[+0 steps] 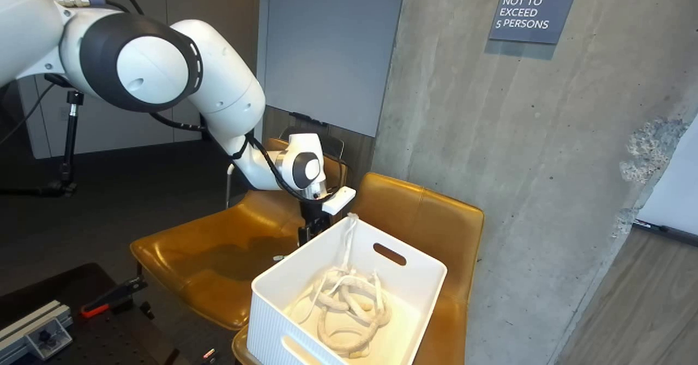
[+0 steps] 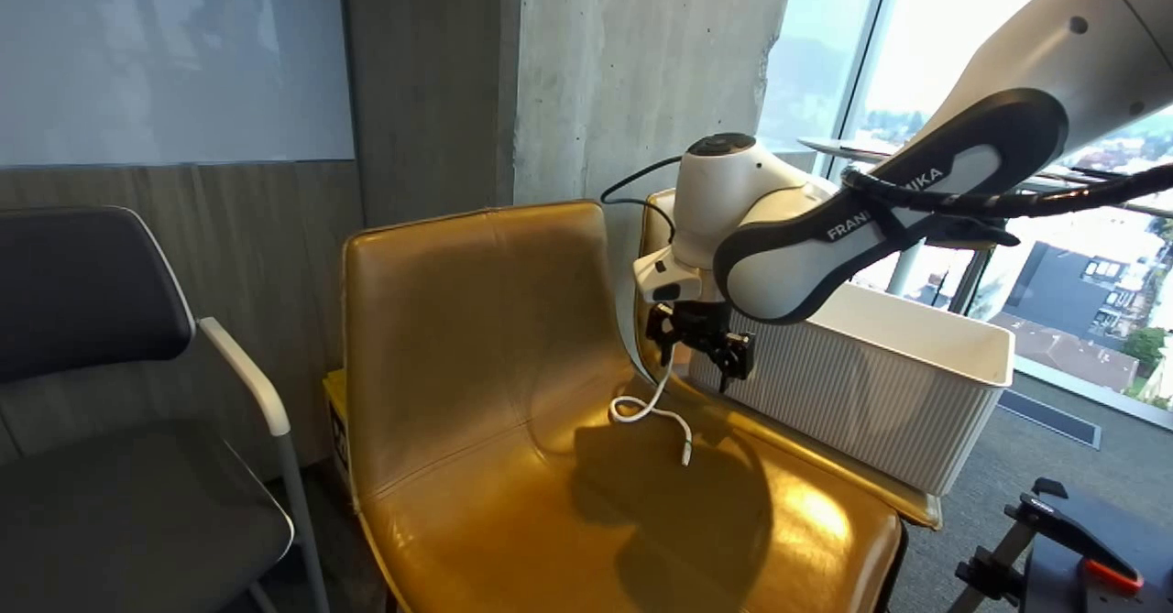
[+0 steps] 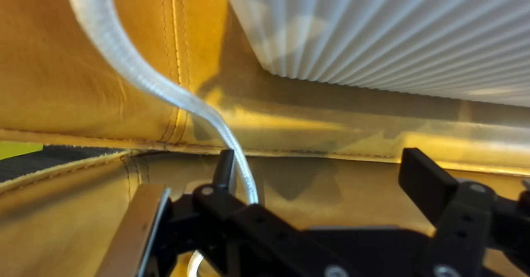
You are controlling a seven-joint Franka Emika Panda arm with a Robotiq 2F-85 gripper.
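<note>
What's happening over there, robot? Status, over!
Jaws wide open, nothing held. White cable just beside one finger, contact unclear. White bin close alongside, maybe in the way.

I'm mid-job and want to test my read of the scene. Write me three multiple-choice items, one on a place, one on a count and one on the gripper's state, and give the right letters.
1. Where does the big tangle of pale, thick cord lie?
A. On the floor
B. Inside the white, ribbed plastic bin
C. On the dark armchair

2. How many tan leather-look chairs show in the exterior views?
A. Two
B. Four
C. Five

3. How does the black two-fingered gripper stand?
A. Fully shut
B. Clamped on the bin's rim
C. Open

Right letters:
1: B, since an exterior view shows the loops within its walls.
2: A, since one bears the bin and one stands beside it.
3: C, since its jaws stand wide apart in the wrist view.
</note>
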